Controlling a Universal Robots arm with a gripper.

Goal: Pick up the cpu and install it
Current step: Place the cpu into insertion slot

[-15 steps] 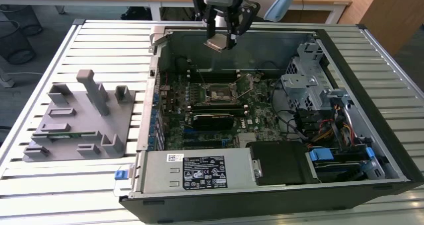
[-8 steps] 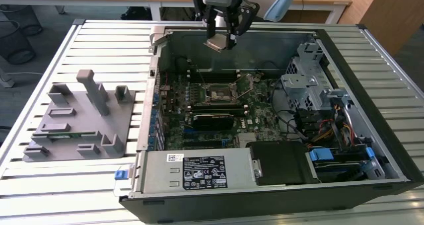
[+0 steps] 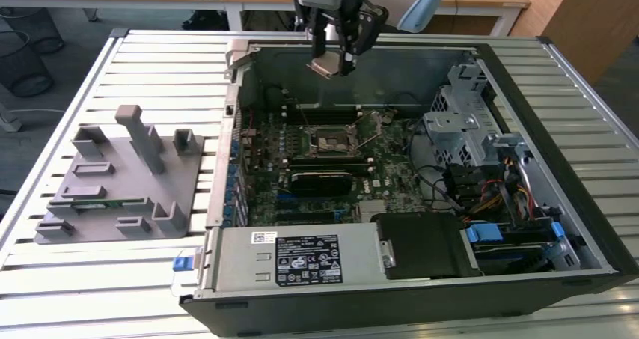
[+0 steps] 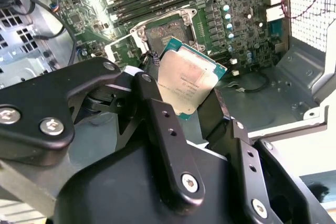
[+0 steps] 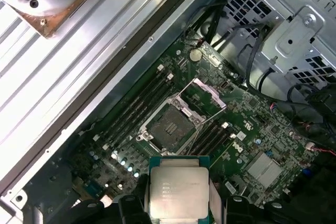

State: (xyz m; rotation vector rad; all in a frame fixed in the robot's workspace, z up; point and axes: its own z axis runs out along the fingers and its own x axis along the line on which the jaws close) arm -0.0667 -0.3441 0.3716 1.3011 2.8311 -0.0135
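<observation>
The cpu [image 4: 187, 83], a flat square chip with a silvery top and green edge, hangs in the air between my black fingers [image 4: 157, 114]. My gripper [image 3: 334, 63] is shut on it, high above the open computer case near its back wall. In the first wrist view the cpu [image 5: 178, 191] is held over the motherboard, a little short of the socket [image 5: 170, 127]. That socket [image 3: 328, 141] lies in the middle of the green motherboard [image 3: 299, 197] with its metal frame [image 5: 206, 94] flipped open.
The black computer case [image 3: 559, 129] lies open on a slatted metal table [image 3: 120, 279]. A grey fixture block [image 3: 120, 182] with slots stands at the exterior view's left. Drive cages [image 3: 459, 122], cables [image 3: 479, 197] and a power supply [image 3: 299, 258] crowd the case.
</observation>
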